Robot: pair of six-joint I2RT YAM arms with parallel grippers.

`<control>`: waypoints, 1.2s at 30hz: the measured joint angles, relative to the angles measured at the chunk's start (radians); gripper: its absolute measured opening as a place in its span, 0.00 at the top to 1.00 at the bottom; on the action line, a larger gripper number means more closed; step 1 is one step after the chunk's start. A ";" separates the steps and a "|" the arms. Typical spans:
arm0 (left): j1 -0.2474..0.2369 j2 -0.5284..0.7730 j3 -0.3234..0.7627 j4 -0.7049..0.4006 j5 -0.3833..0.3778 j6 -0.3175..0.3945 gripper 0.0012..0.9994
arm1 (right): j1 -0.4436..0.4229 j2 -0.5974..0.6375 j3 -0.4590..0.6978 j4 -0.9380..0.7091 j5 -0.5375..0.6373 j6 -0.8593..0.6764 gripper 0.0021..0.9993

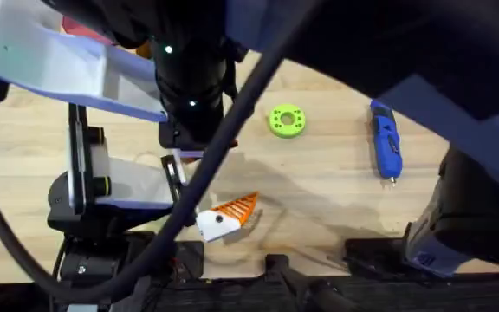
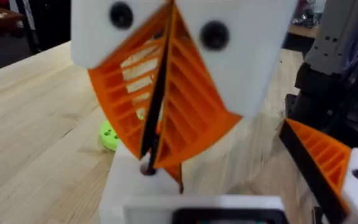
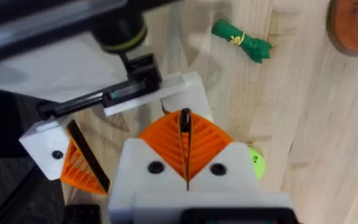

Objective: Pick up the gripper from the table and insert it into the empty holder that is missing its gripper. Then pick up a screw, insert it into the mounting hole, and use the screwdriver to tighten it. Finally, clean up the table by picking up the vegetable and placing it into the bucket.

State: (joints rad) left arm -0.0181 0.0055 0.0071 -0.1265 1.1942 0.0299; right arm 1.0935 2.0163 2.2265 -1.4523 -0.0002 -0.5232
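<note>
Low on the left of the tabletop [image 1: 336,191], the left end effector [image 3: 126,127], spread wide along its black rail. On one end of that rail, a white finger carrying an orange ribbed pad [image 3: 76,165]. On the other end, the holder [image 3: 182,93], with a second white finger in it, its orange pad mostly hidden. Right up against the holder, the right end effector [image 3: 185,134], clamped tight, orange pads face to face, with a small dark piece [image 3: 185,119] nipped at their tips, too small to identify. Against the holder just beside those tips, a sliver of that second finger's orange pad, the rest hidden. From overhead, part of this covered by the dark bulk of the right arm [image 1: 189,78], stretched across the top from the right and looming close under the camera. Further right, in the open, a lime-green disc with holes [image 1: 286,120]. Right again, well apart from the disc, the screwdriver [image 1: 386,143], lying flat with its metal tip toward the arms' bases. Seen from the right wrist, past the holder, the vegetable [image 3: 241,40] flat on the wood, and near it but not touching, the bucket [image 3: 353,25], cut off at the edge.
</note>
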 joint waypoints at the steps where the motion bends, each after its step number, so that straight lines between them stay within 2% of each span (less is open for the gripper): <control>1: 0.000 0.000 0.000 0.000 0.000 0.000 0.01 | 0.000 0.000 0.000 0.000 0.000 0.000 1.00; 36: 0.000 0.000 0.000 0.000 0.000 -0.007 0.01 | 0.000 0.026 0.006 0.017 0.003 0.019 1.00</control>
State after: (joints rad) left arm -0.0181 0.0052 0.0071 -0.1265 1.1941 0.0232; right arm 1.0935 2.0419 2.2322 -1.4357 0.0025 -0.5045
